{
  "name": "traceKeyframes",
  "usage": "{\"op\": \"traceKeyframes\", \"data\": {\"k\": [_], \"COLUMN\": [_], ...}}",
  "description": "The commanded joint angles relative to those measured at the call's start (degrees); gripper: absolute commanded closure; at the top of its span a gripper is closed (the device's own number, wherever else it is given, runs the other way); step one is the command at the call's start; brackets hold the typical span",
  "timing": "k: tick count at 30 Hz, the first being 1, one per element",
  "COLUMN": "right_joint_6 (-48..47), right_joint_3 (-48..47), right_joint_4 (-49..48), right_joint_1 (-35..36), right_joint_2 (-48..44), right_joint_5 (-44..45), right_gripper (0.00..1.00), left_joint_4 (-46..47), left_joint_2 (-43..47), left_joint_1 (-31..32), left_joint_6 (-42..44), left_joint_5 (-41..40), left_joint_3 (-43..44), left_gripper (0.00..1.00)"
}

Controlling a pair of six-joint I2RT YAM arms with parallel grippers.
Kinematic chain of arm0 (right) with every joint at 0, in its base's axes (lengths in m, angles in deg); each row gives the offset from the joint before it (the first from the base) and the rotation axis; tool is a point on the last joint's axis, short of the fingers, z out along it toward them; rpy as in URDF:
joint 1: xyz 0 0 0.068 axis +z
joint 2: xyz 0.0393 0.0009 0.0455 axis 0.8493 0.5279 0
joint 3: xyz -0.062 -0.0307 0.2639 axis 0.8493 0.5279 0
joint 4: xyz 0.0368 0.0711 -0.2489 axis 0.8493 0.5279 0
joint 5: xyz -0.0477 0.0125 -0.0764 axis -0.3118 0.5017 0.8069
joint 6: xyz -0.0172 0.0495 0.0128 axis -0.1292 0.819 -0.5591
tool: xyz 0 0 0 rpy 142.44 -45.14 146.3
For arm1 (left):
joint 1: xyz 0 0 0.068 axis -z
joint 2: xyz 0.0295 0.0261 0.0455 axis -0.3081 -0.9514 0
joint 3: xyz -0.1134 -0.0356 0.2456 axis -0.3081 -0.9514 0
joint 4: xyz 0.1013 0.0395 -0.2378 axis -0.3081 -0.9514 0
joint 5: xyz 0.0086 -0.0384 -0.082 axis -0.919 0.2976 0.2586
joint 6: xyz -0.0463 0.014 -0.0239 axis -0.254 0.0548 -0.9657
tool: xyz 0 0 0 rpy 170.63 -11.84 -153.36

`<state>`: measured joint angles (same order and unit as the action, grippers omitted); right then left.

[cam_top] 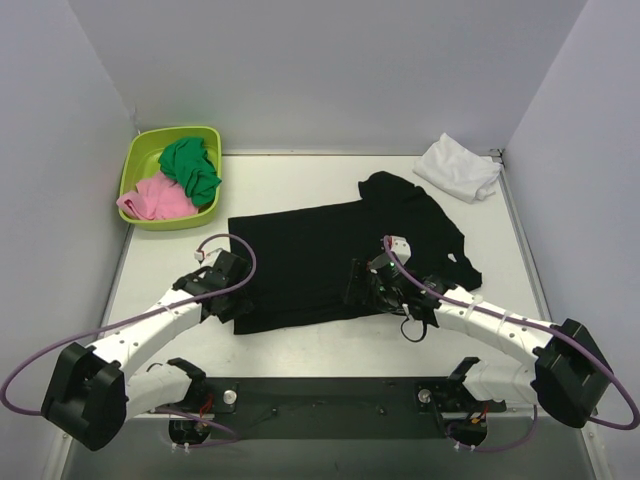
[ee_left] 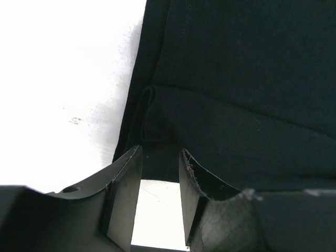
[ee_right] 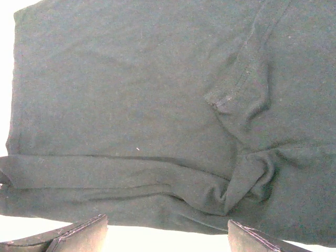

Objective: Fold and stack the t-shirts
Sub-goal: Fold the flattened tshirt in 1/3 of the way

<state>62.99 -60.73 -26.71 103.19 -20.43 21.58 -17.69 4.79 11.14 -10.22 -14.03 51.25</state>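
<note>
At hem of black tee point(cam_top: 300, 250), L hand point(ee_left: 160, 157) half-open astride edge; R hand point(ee_right: 167, 224) wide-open.

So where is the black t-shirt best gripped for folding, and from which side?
Take the black t-shirt at its near-left hem corner, coming in low from the near side. It lies flat, so only an edge can be pinched; there the cloth is doubled into a ridge, just ahead of the left end effector.
</note>
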Motion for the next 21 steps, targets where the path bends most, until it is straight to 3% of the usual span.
{"op": "traceKeyframes", "data": {"k": [1,11,21], "right_joint_6": [-0.1,0.2,0.5], "right_joint_3": [0.9,1.9,3.1], "right_joint_4": [-0.6,-1.6,-2.0], "right_joint_1": [0.2,0.3,0.3], "right_joint_2": [-1.1,-1.1,-1.8], "right_joint_5": [0.6,0.5,0.4], "right_gripper": [0.00,0.00,0.00], "left_joint_4": [1.1,3.0,4.9], "left_joint_2": [-1.1,-3.6,-4.3], "left_joint_1": [-0.3,-1.6,-4.0], "left_joint_6": [-0.3,-0.1,1.0], "left_joint_5": [-2.3,-3.9,-3.8], "left_joint_3": [0.0,-0.7,-0.1], "left_gripper": [0.57,0.59,0.69]}}
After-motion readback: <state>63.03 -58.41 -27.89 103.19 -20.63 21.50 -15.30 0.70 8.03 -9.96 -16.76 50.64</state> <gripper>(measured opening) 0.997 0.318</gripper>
